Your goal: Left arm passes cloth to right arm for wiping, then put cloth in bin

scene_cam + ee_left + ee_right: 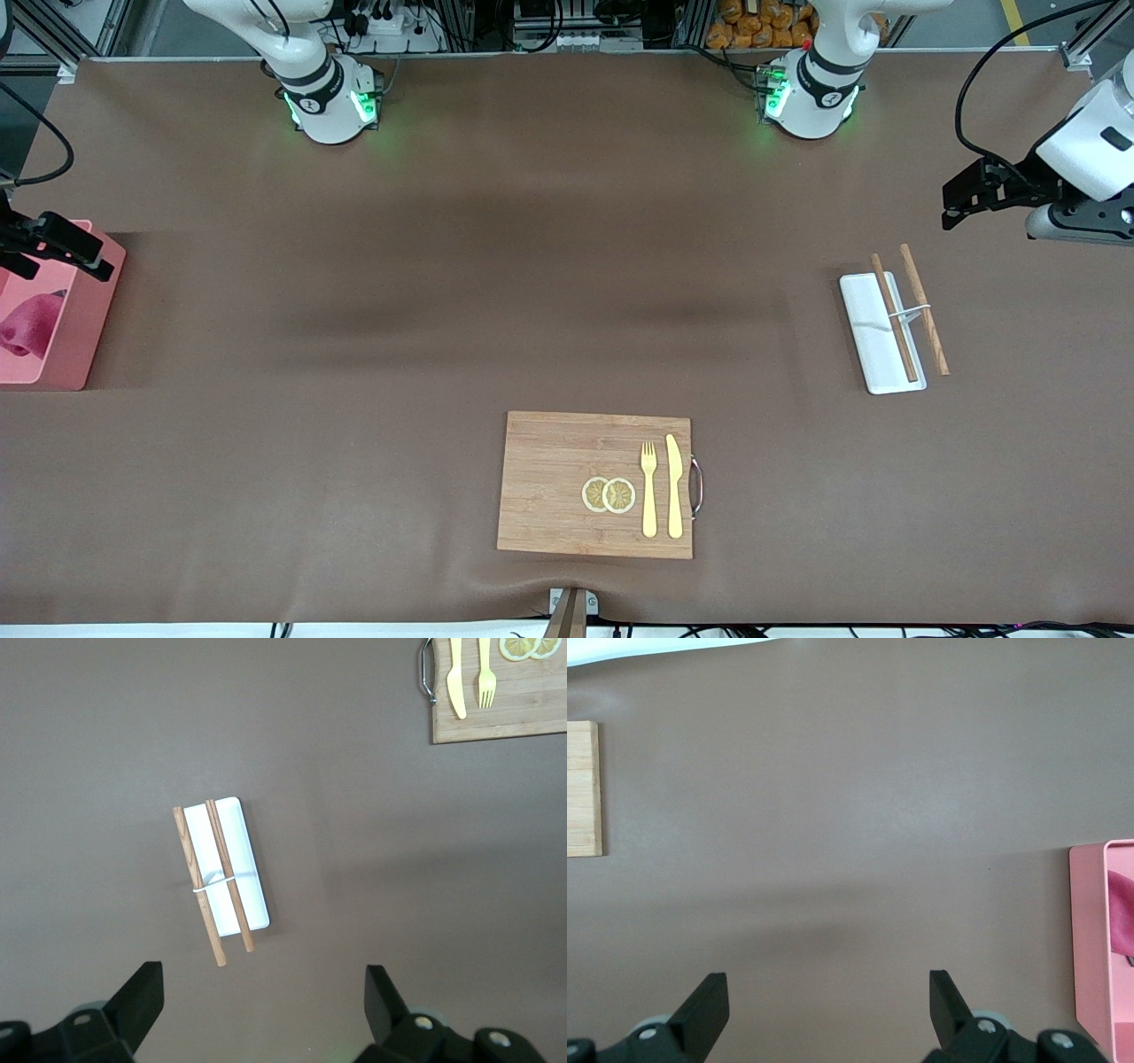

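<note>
The magenta cloth (27, 326) lies crumpled inside the pink bin (84, 332) at the right arm's end of the table. The right wrist view shows the cloth (1121, 921) past the bin's wall (1085, 939). My right gripper (93, 252) hangs open over the bin's rim, and nothing is between its fingers (828, 997). My left gripper (952, 206) is up in the air at the left arm's end, open and empty (264, 992), over bare table beside a white tray.
A white tray (873, 346) with two wooden chopsticks (926, 310) across it lies toward the left arm's end. A wooden cutting board (549, 478) near the front camera carries a yellow fork (648, 487), a knife (674, 483) and lemon slices (609, 494).
</note>
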Controlling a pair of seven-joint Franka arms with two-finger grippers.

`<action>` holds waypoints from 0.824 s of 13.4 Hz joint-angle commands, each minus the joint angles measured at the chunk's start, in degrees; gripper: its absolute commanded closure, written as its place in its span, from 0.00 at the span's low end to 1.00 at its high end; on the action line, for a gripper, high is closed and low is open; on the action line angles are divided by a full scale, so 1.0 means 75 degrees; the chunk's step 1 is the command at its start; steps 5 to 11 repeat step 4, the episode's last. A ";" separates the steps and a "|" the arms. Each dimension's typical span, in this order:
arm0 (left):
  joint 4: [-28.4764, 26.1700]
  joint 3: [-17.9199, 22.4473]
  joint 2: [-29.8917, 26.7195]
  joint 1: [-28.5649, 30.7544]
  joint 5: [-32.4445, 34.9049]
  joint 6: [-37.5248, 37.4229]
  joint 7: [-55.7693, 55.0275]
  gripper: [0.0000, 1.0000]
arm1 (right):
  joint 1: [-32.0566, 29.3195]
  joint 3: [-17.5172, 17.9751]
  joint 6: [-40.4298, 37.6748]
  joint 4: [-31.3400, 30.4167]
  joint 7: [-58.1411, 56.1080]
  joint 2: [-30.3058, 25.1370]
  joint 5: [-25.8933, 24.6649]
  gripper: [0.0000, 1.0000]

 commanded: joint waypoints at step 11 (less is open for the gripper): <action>-0.0014 -0.0042 -0.0027 0.0050 0.0012 0.0063 0.0043 0.00 | 0.0204 -0.0157 -0.0126 0.0451 -0.0284 0.0043 -0.0013 0.00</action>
